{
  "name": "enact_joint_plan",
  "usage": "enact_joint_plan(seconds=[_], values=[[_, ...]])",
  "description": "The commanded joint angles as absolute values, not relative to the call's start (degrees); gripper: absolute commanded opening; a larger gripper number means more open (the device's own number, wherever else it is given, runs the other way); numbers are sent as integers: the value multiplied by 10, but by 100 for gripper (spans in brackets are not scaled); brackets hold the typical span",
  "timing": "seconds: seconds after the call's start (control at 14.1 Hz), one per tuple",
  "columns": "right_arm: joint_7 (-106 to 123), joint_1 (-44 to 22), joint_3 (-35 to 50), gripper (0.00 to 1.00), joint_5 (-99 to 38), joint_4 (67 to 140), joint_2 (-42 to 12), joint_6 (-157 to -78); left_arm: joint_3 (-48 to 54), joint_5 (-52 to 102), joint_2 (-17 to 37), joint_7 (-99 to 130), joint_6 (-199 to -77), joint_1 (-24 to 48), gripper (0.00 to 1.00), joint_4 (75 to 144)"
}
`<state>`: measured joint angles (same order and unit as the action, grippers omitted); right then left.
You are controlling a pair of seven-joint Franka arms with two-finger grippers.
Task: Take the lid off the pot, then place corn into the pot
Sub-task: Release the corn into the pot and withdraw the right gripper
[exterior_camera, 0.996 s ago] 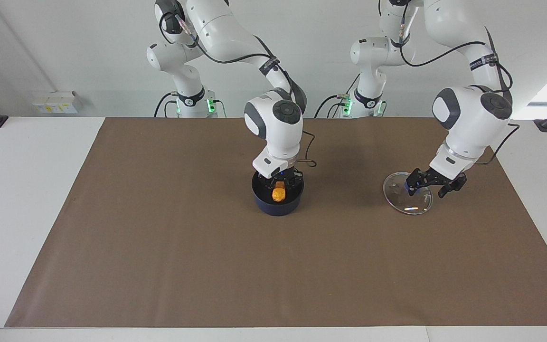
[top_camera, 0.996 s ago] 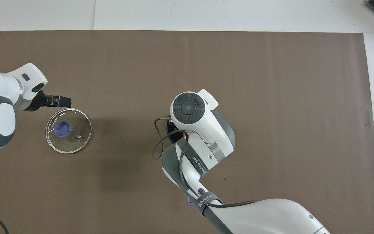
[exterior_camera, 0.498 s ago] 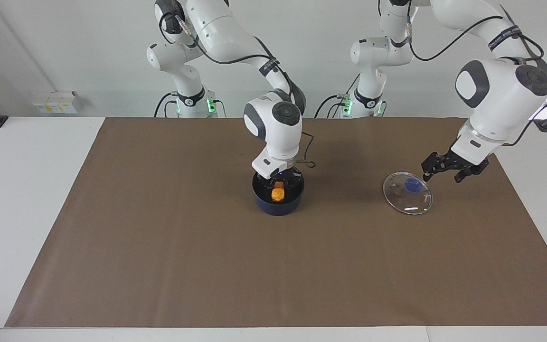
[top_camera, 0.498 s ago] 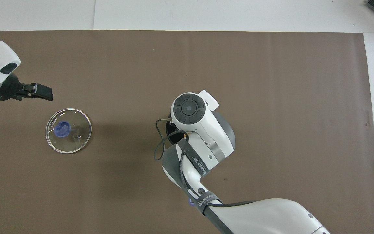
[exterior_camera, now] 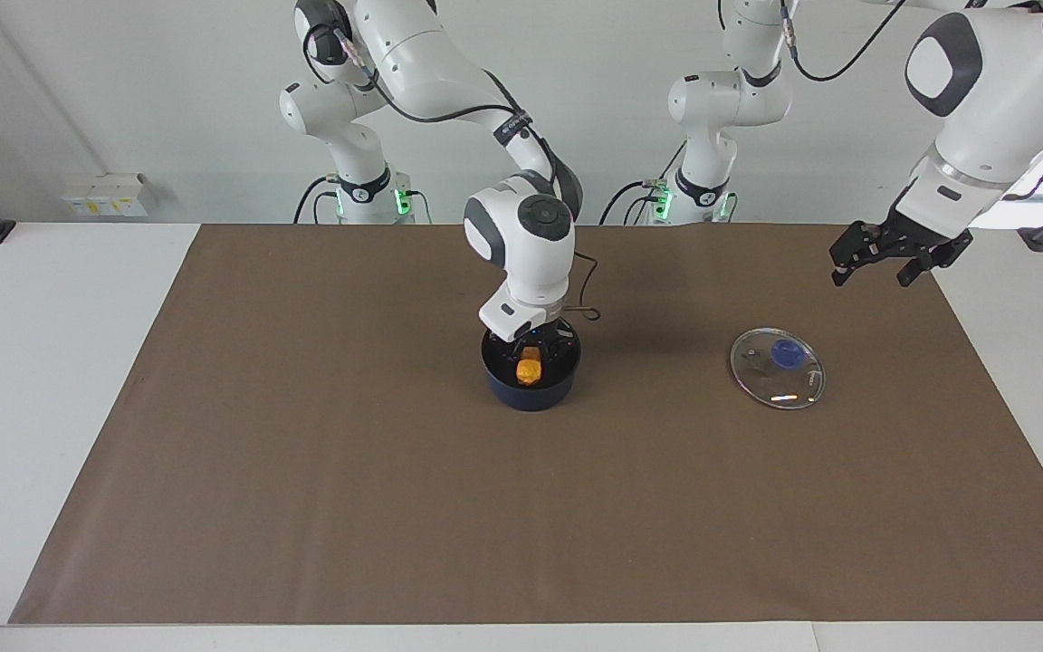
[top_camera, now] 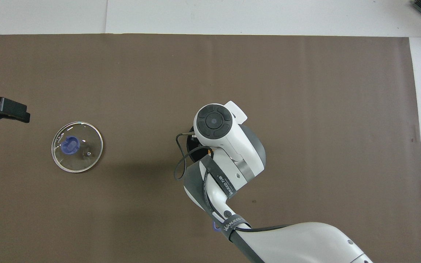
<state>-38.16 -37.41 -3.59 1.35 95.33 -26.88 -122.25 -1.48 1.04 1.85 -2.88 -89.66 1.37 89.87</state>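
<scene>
Lid [exterior_camera: 777, 368] is lying flat on the brown mat [exterior_camera: 304, 507], knob up, toward the left arm's end of the table and well apart from the pot [exterior_camera: 531, 385]. So I am counting step one as done: the pot is standing uncovered.

Left gripper [exterior_camera: 879, 263] is hanging empty in the air over the mat's edge at its own end, fingers spread wide. I am treating that arm as waiting.

Right gripper [exterior_camera: 535, 349] is sitting down inside the pot mouth, with the corn [exterior_camera: 530, 370] showing orange just under it, inside the rim. I am not able to tell whether the fingers are clamped on the cob or loosening off it, and I am not able to tell whether the cob is resting on the pot floor. The overhead view is giving me nothing here: the right arm is covering the pot almost entirely.

I am judging the task as nearly finished. What is left: confirming the corn is let go and lying in the pot, then lifting the right gripper straight out without catching the rim.
</scene>
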Motion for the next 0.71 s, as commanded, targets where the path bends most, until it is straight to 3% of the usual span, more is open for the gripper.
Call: enact_joint_plan(seconds=[0.0,0.14,0.36,0.64], values=[[-379,-368,-33,78,15,961,-260,-1239,-10,1,-17,-23,-899,-5,100,948],[-380,-369,-33,100,15,955,-260,-1239,-10,1,-24,-22,-900,-5,100,957],[-380,-366,-33,100,11,932,-249,-1224,-10,1,-26,-25,-896,-6,100,956],[-379,-343,-40,100,13,933,-193,-1211,-9,-1,-26,-32,-888,-4,100,931]])
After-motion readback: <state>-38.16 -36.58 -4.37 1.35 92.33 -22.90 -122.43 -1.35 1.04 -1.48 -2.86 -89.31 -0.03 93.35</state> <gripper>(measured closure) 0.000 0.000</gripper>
